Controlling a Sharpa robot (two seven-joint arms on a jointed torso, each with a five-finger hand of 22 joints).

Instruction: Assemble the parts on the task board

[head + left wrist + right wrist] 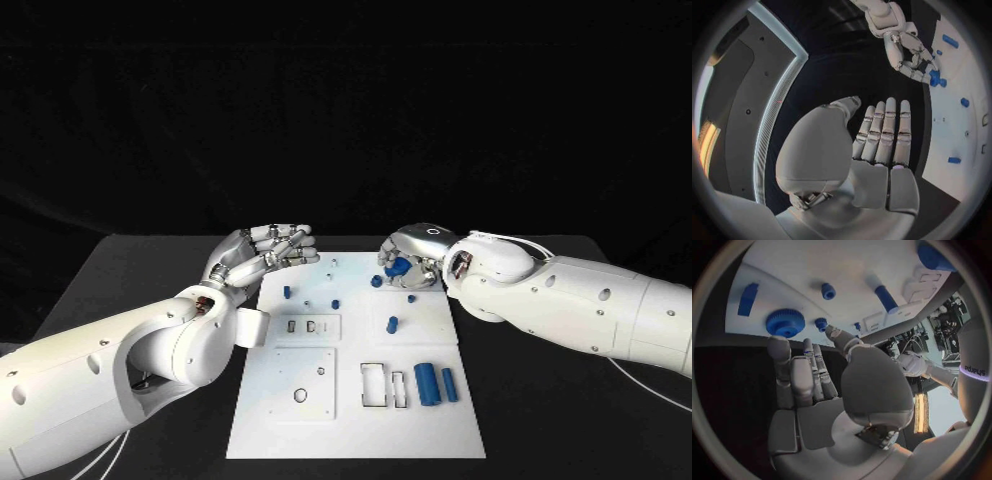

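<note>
Black table [144, 260] carries task board [361, 420] — several blue parts [427, 381] left loose. Blue gear [785, 322] reached by right hand [411, 258], fingers apart, nothing held. Left hand [267, 250] spread, idle.

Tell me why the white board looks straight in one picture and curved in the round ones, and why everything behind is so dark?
In the head view the task board has straight edges, brightly lit against a black table and backdrop. In the left wrist view a fisheye lens bends its edge, beyond the left hand. In the right wrist view the board curves over the right hand, with a blue gear sharp on it.
</note>
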